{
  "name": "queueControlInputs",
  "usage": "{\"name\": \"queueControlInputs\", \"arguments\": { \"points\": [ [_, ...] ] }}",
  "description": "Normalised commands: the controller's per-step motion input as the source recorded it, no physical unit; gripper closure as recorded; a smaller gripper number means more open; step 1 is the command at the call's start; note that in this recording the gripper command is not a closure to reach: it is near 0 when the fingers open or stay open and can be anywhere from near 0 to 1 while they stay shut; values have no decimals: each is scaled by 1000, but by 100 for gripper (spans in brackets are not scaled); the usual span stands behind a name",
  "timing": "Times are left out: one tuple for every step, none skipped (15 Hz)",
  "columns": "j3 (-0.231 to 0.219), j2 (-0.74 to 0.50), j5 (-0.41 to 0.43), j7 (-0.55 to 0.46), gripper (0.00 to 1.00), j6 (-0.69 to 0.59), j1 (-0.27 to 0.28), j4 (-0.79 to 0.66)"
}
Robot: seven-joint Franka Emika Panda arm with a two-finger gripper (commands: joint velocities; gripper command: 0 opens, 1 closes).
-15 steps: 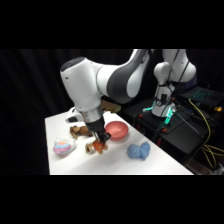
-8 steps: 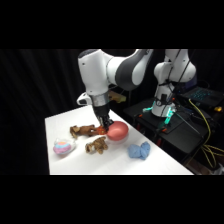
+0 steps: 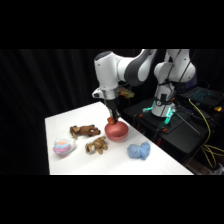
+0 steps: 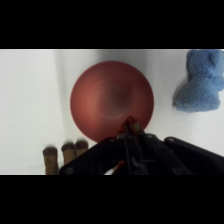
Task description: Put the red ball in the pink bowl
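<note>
Over the white surface [image 3: 150, 160], the arm reaches down to the pink bowl [image 3: 116, 131], where the gripper [image 3: 113, 120] hangs just above the rim, clenched on the red ball [image 4: 131, 123]; a blue lump [image 3: 138, 150] lies right of the bowl.

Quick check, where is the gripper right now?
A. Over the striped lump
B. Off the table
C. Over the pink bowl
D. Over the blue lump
C: in the wrist view the gripper hangs above the pink bowl, and the side view shows it at the bowl's rim.
</note>
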Motion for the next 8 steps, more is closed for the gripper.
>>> {"name": "queueControlInputs", "arguments": {
  "points": [
    [20, -455, 101, 204, 22, 60, 8, -432],
    [27, -419, 114, 182, 22, 56, 8, -401],
    [24, -376, 118, 161, 22, 66, 2, -377],
    [14, -317, 148, 116, 22, 71, -13, -335],
    [5, -271, 172, 82, 22, 71, -24, -297],
    [-4, -217, 165, 59, 22, 73, -35, -235],
    [-9, -178, 148, 48, 22, 69, -43, -177],
    [-10, -178, 133, 40, 22, 69, -47, -161]
  ]
}}
